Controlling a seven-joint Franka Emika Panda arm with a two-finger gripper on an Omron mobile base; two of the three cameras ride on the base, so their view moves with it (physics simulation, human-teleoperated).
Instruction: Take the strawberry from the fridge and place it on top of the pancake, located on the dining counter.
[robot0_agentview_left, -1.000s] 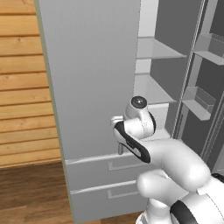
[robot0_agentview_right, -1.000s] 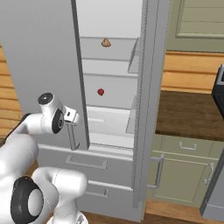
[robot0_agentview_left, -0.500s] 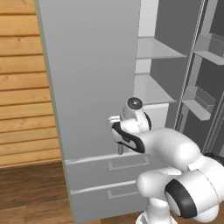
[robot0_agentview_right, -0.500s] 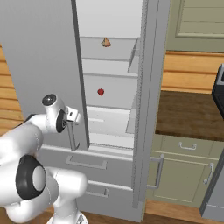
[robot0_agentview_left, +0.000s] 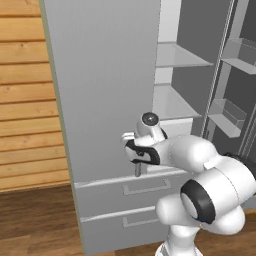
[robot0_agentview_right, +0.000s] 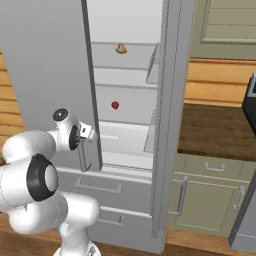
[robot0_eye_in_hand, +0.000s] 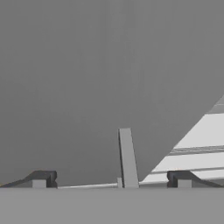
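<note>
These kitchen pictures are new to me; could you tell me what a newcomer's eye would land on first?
First the tall grey fridge, one door swung open, with the open gripper straddling the other door's bar handle. Next, the tiny red strawberry on the middle shelf inside, with a small tan lumpy item on the shelf above.

- Wall (robot0_agentview_left: 25, 100) left of the appliance — horizontal light-wood planks, warm tone.
- Floor (robot0_agentview_left: 35, 220) — dark brown wood boards.
- Pale green base cabinets (robot0_agentview_right: 210, 195) on the right, bar handles, dark brown countertop (robot0_agentview_right: 210, 130) over them.
- Same plank wall behind that countertop; pale green panelled upper cabinet (robot0_agentview_right: 225, 27) above.
- Dark appliance edge (robot0_agentview_right: 250, 102) at far right.
- Light is even, no hard shadows.
</note>
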